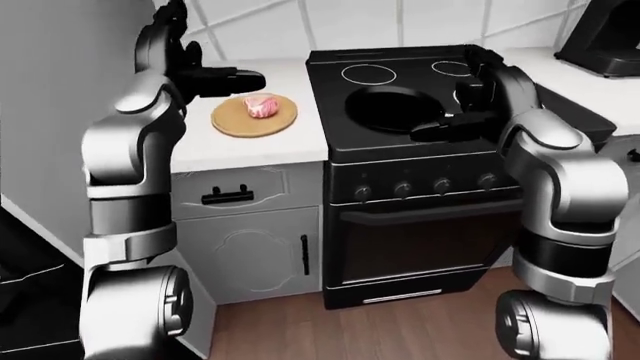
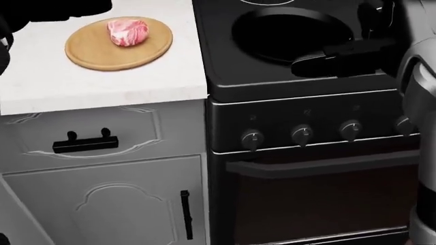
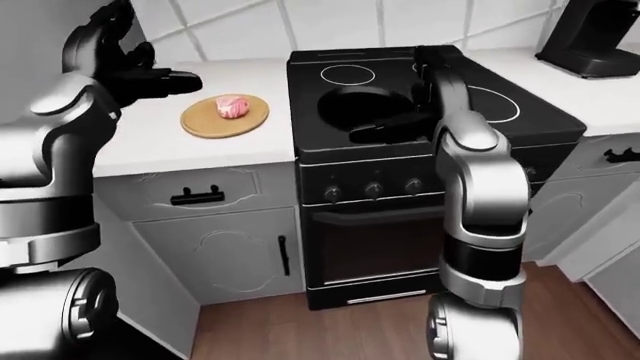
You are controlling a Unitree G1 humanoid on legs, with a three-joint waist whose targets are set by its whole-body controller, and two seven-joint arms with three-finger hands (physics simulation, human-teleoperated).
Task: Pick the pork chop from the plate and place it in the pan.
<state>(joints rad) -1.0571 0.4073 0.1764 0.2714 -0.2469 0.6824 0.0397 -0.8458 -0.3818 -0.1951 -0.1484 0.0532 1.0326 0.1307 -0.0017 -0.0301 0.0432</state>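
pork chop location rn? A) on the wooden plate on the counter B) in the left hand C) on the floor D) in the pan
A: the pork chop lies on the wooden plate on the white counter, left of the pan, with neither hand touching it.

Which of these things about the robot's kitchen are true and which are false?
1. The pork chop lies on the round wooden plate. True.
2. The pan already has the meat in it. False: the pan is empty.
3. The plate sits on the black stove. False: it sits on the white counter, left of the stove in the head view.
4. The left hand is holding the pork chop. False: it hangs open above the counter, holding nothing.
5. The stove has round knobs along its face. True.
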